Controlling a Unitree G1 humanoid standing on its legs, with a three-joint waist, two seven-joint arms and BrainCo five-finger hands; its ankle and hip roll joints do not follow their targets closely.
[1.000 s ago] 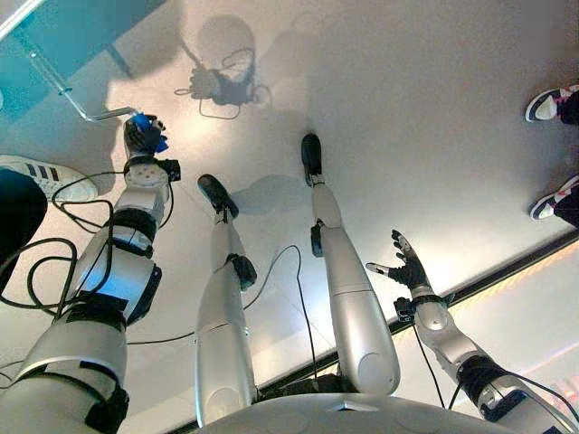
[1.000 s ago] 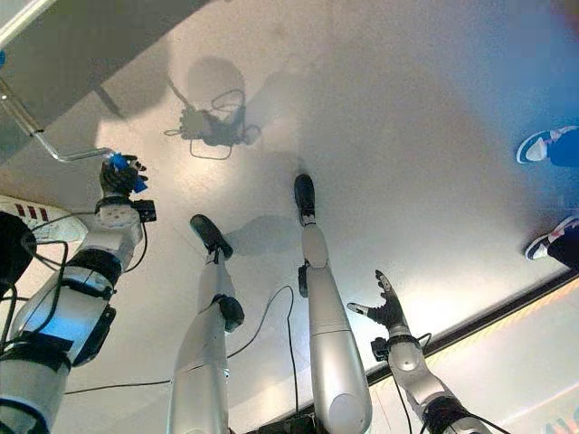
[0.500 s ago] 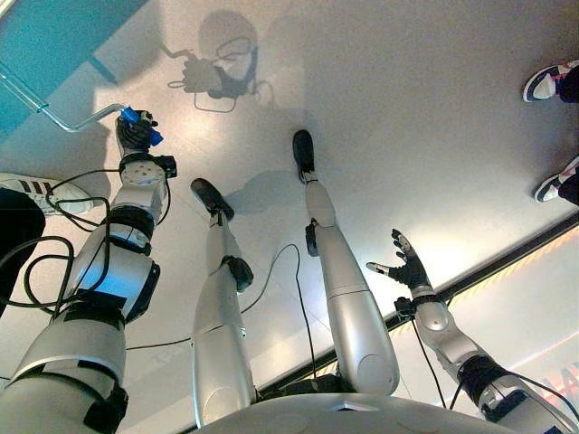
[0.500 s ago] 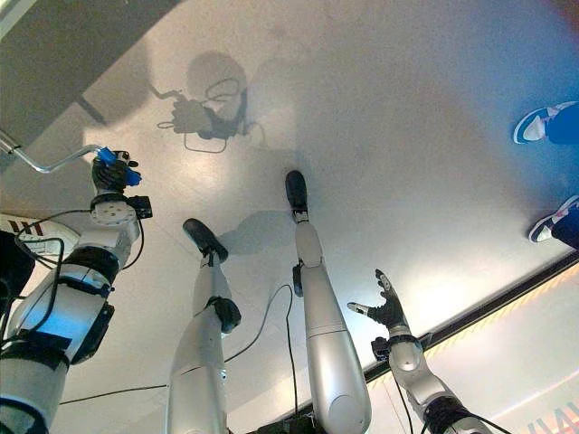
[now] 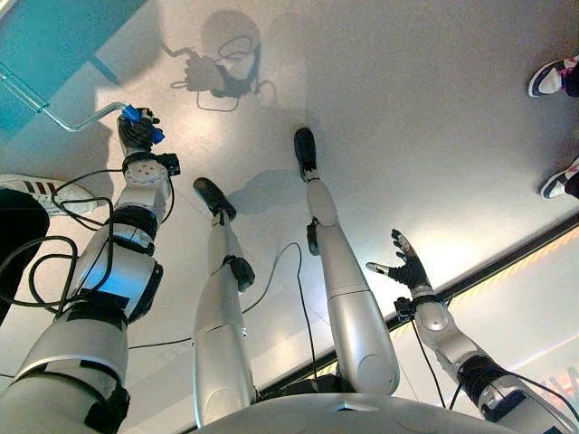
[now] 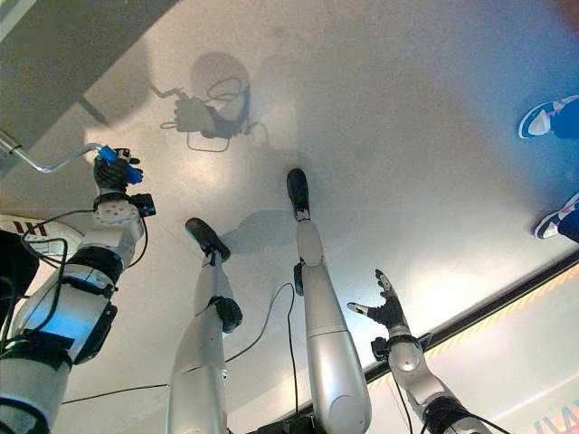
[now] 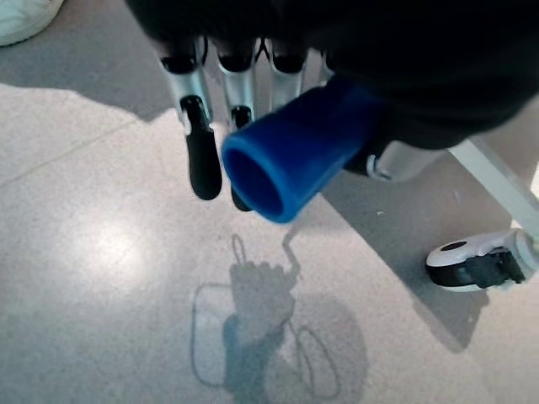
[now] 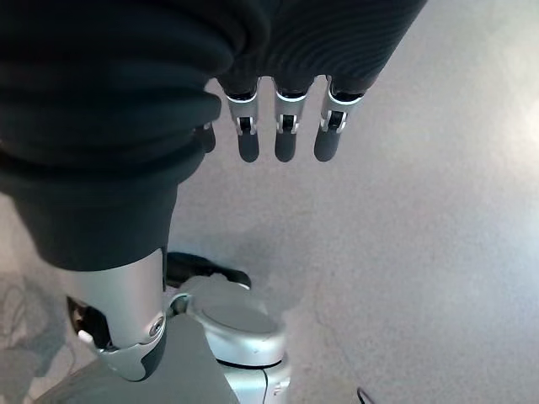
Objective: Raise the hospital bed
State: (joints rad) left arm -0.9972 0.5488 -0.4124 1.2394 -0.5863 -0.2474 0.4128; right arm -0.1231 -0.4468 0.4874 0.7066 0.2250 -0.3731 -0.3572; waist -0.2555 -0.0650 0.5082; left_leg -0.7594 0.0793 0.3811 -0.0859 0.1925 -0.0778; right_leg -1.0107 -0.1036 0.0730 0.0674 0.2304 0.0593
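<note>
My left hand (image 5: 136, 136) is at the upper left, curled round the blue crank handle (image 5: 131, 114) of the hospital bed. In the left wrist view the blue crank handle (image 7: 290, 151) sticks out from under the palm beside the fingers (image 7: 202, 160). A bent silver crank rod (image 5: 63, 119) runs from the handle back under the teal bed (image 5: 54, 36). My right hand (image 5: 407, 267) hangs at the lower right, away from the bed, with straight fingers (image 8: 285, 135) and nothing in it.
A bed caster wheel (image 7: 472, 261) stands on the grey floor near the crank. A person's white shoe (image 5: 41, 192) is by my left arm. Another person's shoes (image 5: 552, 77) stand at the far right. A dark floor strip (image 5: 507, 262) crosses the lower right.
The crank rod has swung round with my left hand on its blue handle, mostly in the first half second. The view has shifted a little. The right hand has stayed put.
</note>
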